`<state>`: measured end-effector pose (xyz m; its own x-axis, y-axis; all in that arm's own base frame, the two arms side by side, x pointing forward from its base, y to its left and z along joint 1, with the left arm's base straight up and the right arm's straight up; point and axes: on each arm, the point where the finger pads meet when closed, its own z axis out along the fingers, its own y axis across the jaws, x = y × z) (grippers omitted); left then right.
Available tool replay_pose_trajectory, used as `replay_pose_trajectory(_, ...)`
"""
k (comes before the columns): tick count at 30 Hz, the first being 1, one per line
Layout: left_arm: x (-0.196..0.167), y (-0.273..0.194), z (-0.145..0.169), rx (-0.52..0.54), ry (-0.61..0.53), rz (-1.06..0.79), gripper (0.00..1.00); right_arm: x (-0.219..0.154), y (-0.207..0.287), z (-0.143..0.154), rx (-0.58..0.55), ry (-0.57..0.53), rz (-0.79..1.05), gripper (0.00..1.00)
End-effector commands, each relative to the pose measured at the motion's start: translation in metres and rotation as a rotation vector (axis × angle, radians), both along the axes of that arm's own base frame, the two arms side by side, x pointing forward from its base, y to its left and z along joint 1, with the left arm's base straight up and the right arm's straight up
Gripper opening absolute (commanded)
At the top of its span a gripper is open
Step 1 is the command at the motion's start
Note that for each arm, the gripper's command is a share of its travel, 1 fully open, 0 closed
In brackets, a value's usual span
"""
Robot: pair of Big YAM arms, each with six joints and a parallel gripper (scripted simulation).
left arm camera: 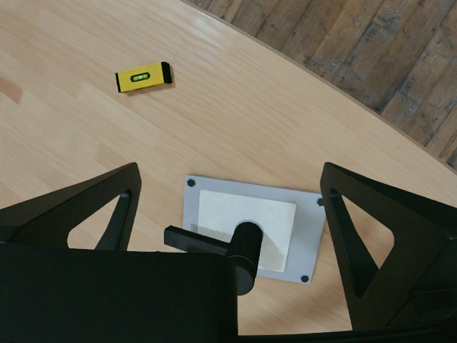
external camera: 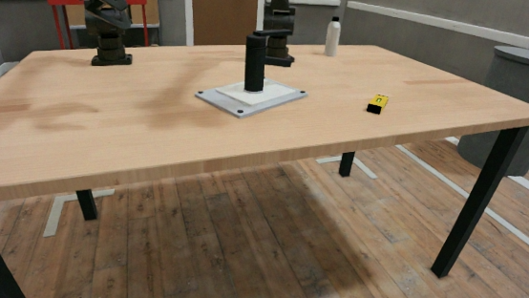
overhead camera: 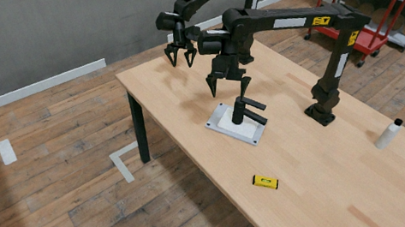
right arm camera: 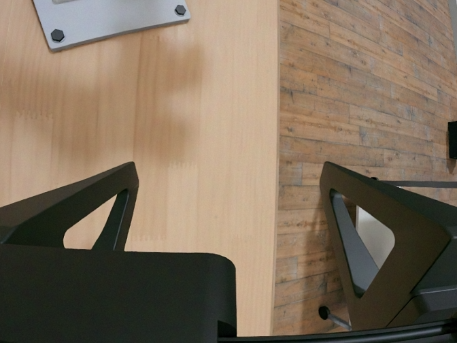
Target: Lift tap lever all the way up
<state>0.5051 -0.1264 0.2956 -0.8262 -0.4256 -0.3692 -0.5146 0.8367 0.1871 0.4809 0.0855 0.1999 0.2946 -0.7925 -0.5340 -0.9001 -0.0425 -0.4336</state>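
Counter point(overhead camera: 323, 184) point(external camera: 167, 143) point(left arm camera: 221, 110) point(right arm camera: 221, 148) made of pale wood holds everything up, with a brown plank floor point(overhead camera: 86, 183) point(external camera: 229, 229) point(left arm camera: 354, 47) point(right arm camera: 313, 148) below. Farther back are gray walls point(overhead camera: 81, 19) point(external camera: 430, 21) and a red cart point(overhead camera: 368, 42) point(external camera: 97, 2). The left end effector point(overhead camera: 227, 97) point(left arm camera: 230, 172) points down over the tap, its two fingers spread wide with nothing in them. From above, one fingertip looks close to the tap's top, but I cannot tell if they touch. Farther off, the right end effector point(overhead camera: 183, 66) point(right arm camera: 229, 172) points down too, also wide and holding nothing. The small yellow level point(overhead camera: 266, 182) point(external camera: 378, 103) point(left arm camera: 147, 76) lies flat, apart from the tap. The black tap point(overhead camera: 238, 112) point(external camera: 255, 62) point(left arm camera: 249, 239) stands up on a gray plate point(overhead camera: 213, 120) point(external camera: 220, 103) point(left arm camera: 309, 229) point(right arm camera: 122, 22) with a white middle. Its lever point(overhead camera: 254, 104) point(external camera: 279, 32) is at the top and looks almost flat. The spout point(overhead camera: 256, 116) point(left arm camera: 195, 239) sticks out under the lever, the same way. A white bottle point(overhead camera: 388, 136) point(external camera: 332, 38) with a black cap stands well apart from the tap.
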Motion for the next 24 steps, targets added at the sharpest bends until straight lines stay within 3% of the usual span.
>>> replay_pose_trajectory(1, 0.002, 0.0, 0.011, -0.009, -0.028, 0.002, 1.0, 0.002, 0.0, 0.005, 0.001, -0.012, -0.001, 1.0)
replay_pose_trajectory(18, 0.002, 0.0, 0.011, -0.009, -0.028, 0.002, 1.0, 0.002, 0.0, 0.005, 0.001, -0.012, -0.001, 1.0)
replay_pose_trajectory(22, -0.014, 0.01, 0.007, 0.007, 0.043, -0.083, 0.55, -0.011, 0.016, 0.008, 0.029, 0.031, -0.059, 1.0)
replay_pose_trajectory(24, -0.024, 0.011, 0.003, 0.0, 0.101, -0.165, 0.53, -0.019, 0.03, 0.015, 0.046, 0.053, -0.107, 1.0)
